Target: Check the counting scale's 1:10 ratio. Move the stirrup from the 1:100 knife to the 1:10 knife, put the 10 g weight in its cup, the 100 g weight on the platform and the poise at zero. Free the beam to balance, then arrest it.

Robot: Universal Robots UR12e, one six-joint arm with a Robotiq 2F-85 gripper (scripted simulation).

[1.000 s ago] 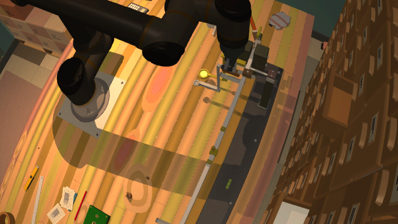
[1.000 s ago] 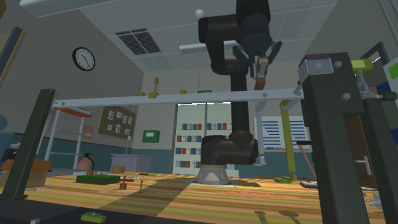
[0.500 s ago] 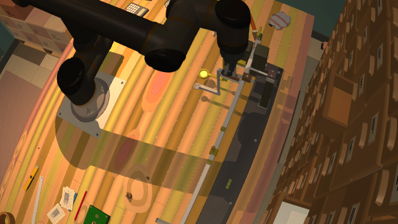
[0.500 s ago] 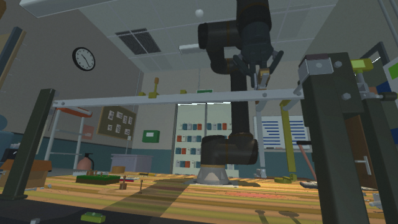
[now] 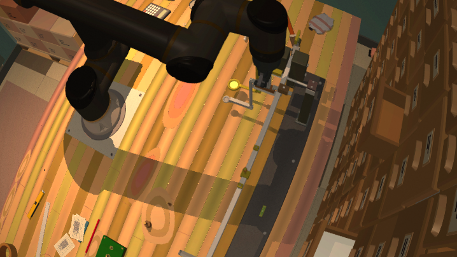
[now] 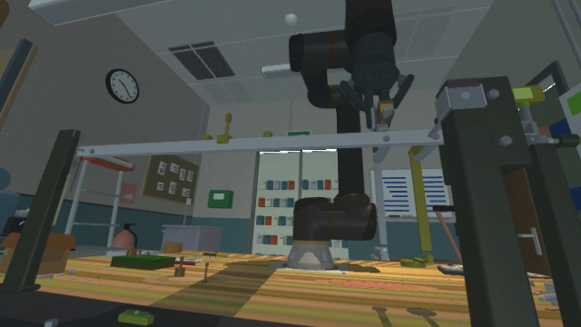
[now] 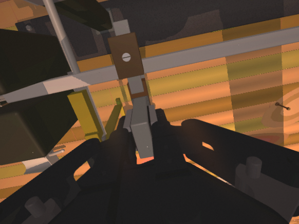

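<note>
The stirrup (image 7: 140,128) is partly hidden between my fingers in the wrist camera, a grey bar with a brown top piece, and my gripper (image 7: 141,143) is closed on it just above the beam (image 6: 254,144). The long grey beam runs level across the scale, from the dark post (image 6: 481,181) on the right to a post on the left. A brown block with a screw (image 7: 125,57) sits on the beam just beyond the stirrup. From the side camera my gripper (image 5: 263,83) stands near the beam's pivot end, with a yellow cup (image 5: 234,84) and a grey cup (image 5: 226,99) hanging on arms beside it.
The dark pivot post (image 5: 298,68) stands close on one side of my gripper. A brass poise (image 5: 245,173) sits further along the beam. Two small weights (image 6: 180,270) stand on the wooden table. A green block (image 5: 110,247), papers and a ruler lie at the table's far corner.
</note>
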